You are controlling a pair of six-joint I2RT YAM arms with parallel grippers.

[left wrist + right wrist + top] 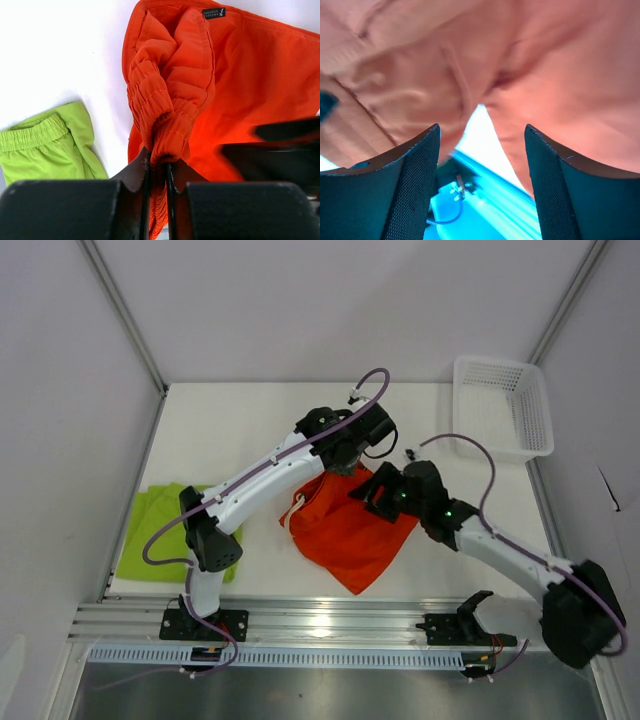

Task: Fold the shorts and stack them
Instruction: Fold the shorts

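The orange-red shorts [345, 530] lie bunched at the table's middle, with the white drawstrings [295, 508] at their left edge. My left gripper [345, 466] is shut on the gathered elastic waistband [167, 120] and holds it lifted at the far end; the pinch shows in the left wrist view [157, 167]. My right gripper [367, 496] is open at the shorts' right edge. In the right wrist view [482, 131] the orange fabric [545, 60] hangs just beyond its fingers, none of it between them. The lime green shorts [165, 530] lie folded at the left, also in the left wrist view [45, 150].
A white mesh basket [505, 405] stands at the far right corner. The metal rail [330, 620] runs along the table's near edge. Grey walls close in the left, right and back.
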